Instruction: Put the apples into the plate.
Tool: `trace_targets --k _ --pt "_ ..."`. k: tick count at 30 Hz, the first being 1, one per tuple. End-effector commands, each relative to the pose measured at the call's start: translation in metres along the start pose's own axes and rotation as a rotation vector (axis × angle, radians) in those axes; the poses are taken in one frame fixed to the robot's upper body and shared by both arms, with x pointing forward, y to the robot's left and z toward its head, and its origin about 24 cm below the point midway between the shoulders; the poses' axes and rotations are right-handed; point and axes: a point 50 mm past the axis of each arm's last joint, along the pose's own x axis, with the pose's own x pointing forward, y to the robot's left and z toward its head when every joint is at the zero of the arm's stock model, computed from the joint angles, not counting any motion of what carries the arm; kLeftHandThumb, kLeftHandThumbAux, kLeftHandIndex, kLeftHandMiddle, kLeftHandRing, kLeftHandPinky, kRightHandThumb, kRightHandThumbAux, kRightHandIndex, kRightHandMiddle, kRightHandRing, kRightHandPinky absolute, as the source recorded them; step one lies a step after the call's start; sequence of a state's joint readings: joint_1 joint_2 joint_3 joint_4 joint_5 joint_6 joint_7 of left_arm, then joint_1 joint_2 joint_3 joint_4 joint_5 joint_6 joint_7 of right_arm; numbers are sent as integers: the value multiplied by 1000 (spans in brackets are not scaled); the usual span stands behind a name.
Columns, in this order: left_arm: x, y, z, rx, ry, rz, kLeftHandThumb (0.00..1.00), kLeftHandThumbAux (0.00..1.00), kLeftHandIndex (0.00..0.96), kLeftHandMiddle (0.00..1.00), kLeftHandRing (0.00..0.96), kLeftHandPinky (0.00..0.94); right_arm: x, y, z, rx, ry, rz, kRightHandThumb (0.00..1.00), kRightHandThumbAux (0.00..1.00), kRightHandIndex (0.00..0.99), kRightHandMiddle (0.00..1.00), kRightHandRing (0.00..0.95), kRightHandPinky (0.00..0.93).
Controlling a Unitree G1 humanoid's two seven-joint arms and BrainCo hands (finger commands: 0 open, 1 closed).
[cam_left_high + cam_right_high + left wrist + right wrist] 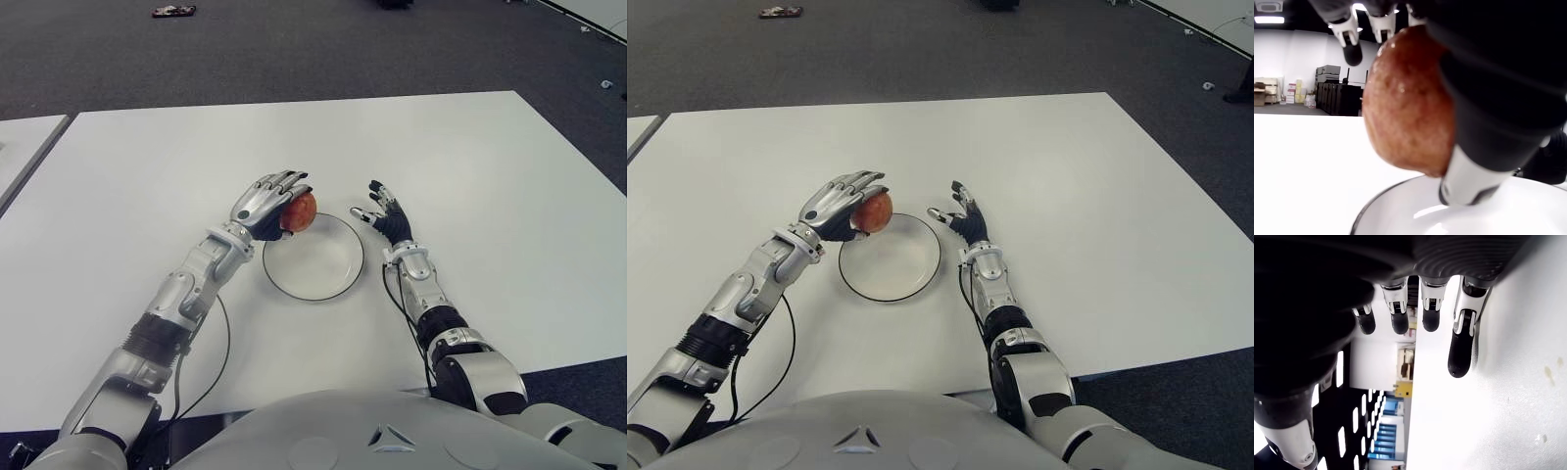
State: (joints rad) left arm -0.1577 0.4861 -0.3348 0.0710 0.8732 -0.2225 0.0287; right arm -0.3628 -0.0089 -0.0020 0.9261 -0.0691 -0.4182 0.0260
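The apple (299,211) sat clamped in the left hand (266,207), fingers curled over its top and thumb underneath, held just above the far-left rim of the plate (315,279) — not yet set down. The plate lay empty on the white table (490,176). The right hand (385,215) showed just beside the plate's right rim, fingers spread and holding nothing. The carrying step looked nearly done; the next move likely called for shifting the apple inward over the dish, lowering it, then letting go.
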Motion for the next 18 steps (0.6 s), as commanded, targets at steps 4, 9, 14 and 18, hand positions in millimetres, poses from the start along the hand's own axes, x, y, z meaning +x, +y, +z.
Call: trace_targets --k 4,9,14,18 --pt "-16 24 33 -88 -109 50 237 105 0 0 0 0 -15 3 -32 13 163 8 94 704 0 5 32 90" --pt "-17 22 30 -246 -143 56 244 97 0 0 0 0 -15 4 -32 10 166 8 94 705 0 3 30 88" --pt "-13 15 14 -308 -123 31 193 116 0 0 0 0 -16 4 -32 7 162 8 95 711 0 3 30 91" --pt "-24 27 43 -347 -201 19 166 123 0 0 0 0 -15 4 -31 4 159 9 93 714 0 5 31 89"
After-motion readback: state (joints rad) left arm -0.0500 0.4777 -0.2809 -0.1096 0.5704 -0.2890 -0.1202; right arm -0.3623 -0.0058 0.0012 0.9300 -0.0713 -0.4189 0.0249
